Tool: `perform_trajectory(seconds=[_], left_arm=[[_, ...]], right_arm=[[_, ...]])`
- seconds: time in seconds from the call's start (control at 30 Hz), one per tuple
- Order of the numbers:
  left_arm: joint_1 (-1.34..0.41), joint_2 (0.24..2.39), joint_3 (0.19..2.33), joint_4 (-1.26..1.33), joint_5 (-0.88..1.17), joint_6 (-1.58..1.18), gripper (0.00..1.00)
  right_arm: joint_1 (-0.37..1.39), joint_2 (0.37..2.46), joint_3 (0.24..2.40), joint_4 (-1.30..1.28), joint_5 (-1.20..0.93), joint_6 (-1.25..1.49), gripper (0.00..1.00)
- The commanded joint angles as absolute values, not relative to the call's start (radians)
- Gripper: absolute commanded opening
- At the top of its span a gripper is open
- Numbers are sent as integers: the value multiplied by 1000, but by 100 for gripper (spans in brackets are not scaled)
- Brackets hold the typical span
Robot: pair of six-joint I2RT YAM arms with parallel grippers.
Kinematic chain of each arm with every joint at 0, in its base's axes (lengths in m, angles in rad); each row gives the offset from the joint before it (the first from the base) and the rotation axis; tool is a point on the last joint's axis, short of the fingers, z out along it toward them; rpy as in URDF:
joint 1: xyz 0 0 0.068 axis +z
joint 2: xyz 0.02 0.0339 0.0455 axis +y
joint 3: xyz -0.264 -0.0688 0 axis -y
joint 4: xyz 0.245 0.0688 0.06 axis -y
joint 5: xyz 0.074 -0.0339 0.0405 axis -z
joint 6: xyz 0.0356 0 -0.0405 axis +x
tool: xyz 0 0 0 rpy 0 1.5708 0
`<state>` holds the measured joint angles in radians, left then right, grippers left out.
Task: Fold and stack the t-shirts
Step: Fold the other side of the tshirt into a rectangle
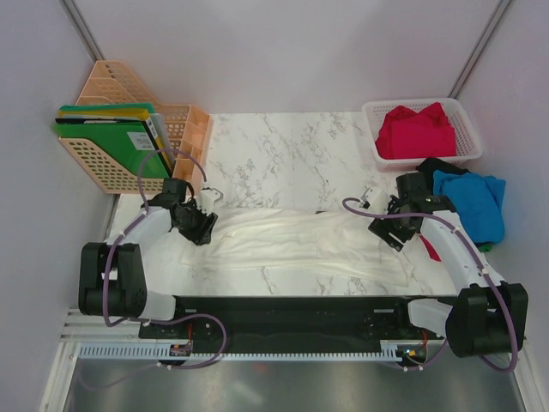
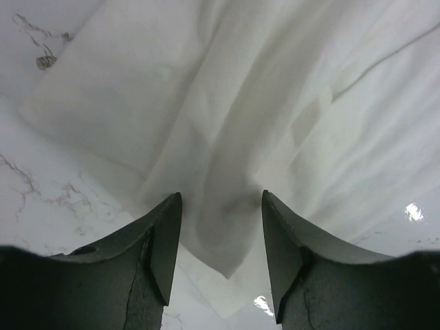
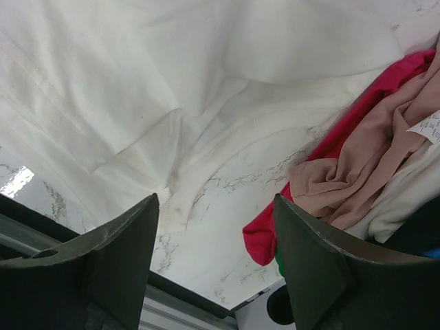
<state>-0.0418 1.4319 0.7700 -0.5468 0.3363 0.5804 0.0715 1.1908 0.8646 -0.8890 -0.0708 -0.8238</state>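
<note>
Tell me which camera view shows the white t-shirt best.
Top external: the white t-shirt appears nearly whole, stretched across the table. The left wrist view shows only a wrinkled patch; the right wrist view, only a creased corner.

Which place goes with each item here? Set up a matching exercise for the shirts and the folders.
1 white t-shirt
2 red t-shirt
3 blue t-shirt
4 green folders

A in the peach rack, far left
B heaped at the table's right edge
C in the white basket
D spread across the table's near part

Pairs: 1-D, 2-C, 3-B, 4-A
</note>
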Motion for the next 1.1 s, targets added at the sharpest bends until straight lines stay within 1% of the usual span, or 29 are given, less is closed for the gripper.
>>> perform_trajectory(seconds=[0.0, 0.17, 0.33, 0.4, 0.47, 0.63, 0.73, 0.8, 0.9, 0.93, 0.97, 1.07], left_arm=[[-46, 1349, 723, -546, 298, 591, 57], [-46, 1293, 719, -566, 279, 603, 57], [-46, 1330, 733, -560, 235, 615, 57], [-46, 1341, 741, -543, 242, 611, 57], [-46, 1364, 759, -534, 252, 606, 57], [-46, 1431, 799, -514, 271, 580, 57], [-46, 1460, 805, -502, 275, 575, 57], [-46, 1473, 808, -492, 276, 571, 57], [-46, 1485, 811, -483, 278, 565, 56], [-46, 1488, 808, -483, 276, 565, 57], [-46, 1491, 805, -480, 276, 565, 57], [-46, 1493, 799, -479, 270, 566, 56]], right_arm=[[69, 1167, 864, -871, -67, -825, 75], [69, 1164, 867, -871, -87, -812, 74], [69, 1146, 844, -871, -83, -810, 75], [68, 1152, 838, -868, -68, -802, 77], [69, 1151, 844, -873, -77, -788, 81], [75, 1176, 917, -954, -221, -787, 88], [101, 1258, 959, -995, -253, -787, 88], [101, 1334, 966, -994, -276, -788, 86], [98, 1457, 1000, -979, -337, -773, 64], [85, 1488, 1014, -970, -360, -767, 59], [74, 1549, 1031, -969, -418, -764, 59], [26, 1646, 1095, -969, -484, -747, 60]])
